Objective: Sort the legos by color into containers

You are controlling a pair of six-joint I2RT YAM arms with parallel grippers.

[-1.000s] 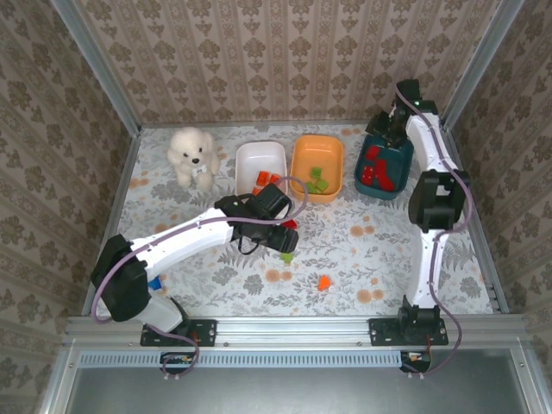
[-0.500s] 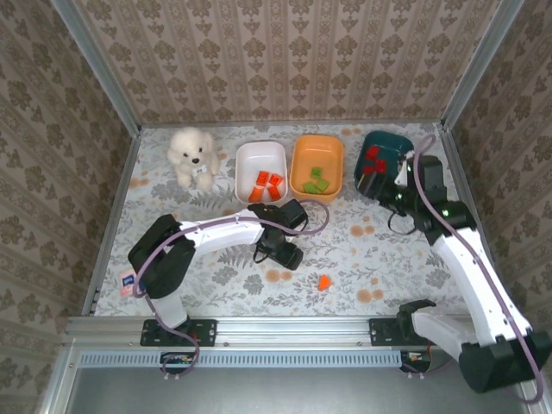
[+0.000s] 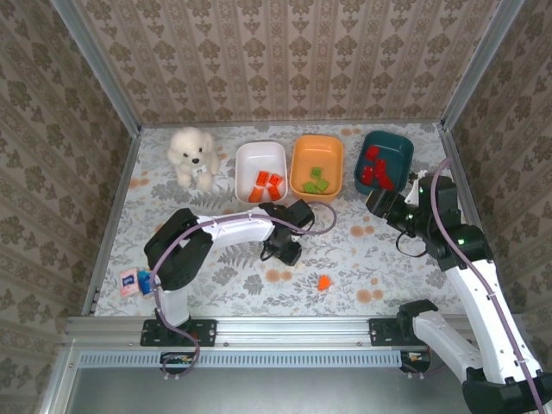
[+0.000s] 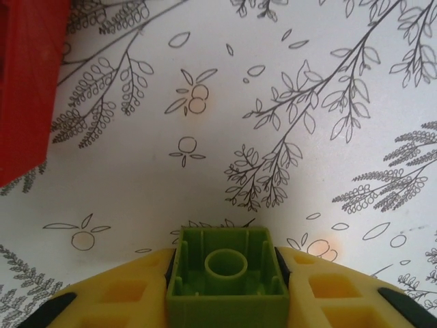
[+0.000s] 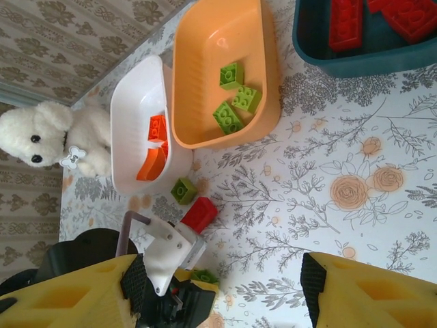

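My left gripper [image 4: 227, 254] is shut on a light green lego [image 4: 227, 290], low over the table; from above it sits at mid table [image 3: 285, 251]. A red lego [image 4: 27, 82] lies just beside it, also seen from the right wrist [image 5: 199, 214] with a loose green lego [image 5: 183, 190]. An orange lego [image 3: 323, 282] lies nearer the front. The white tub [image 3: 241, 164] holds orange legos, the orange tub [image 3: 296, 164] green ones, the teal tub [image 3: 395, 145] red ones. My right gripper [image 3: 380, 205] stands open and empty in front of the teal tub.
A white plush dog [image 3: 192, 155] sits at the back left beside the white tub. Small pink and blue packets [image 3: 134, 282] lie at the front left. Metal frame rails and patterned walls bound the table on all sides.
My right arm has pulled back from the teal tub toward the middle right of the table. My left gripper has come down over the middle of the table and closed on the green lego.
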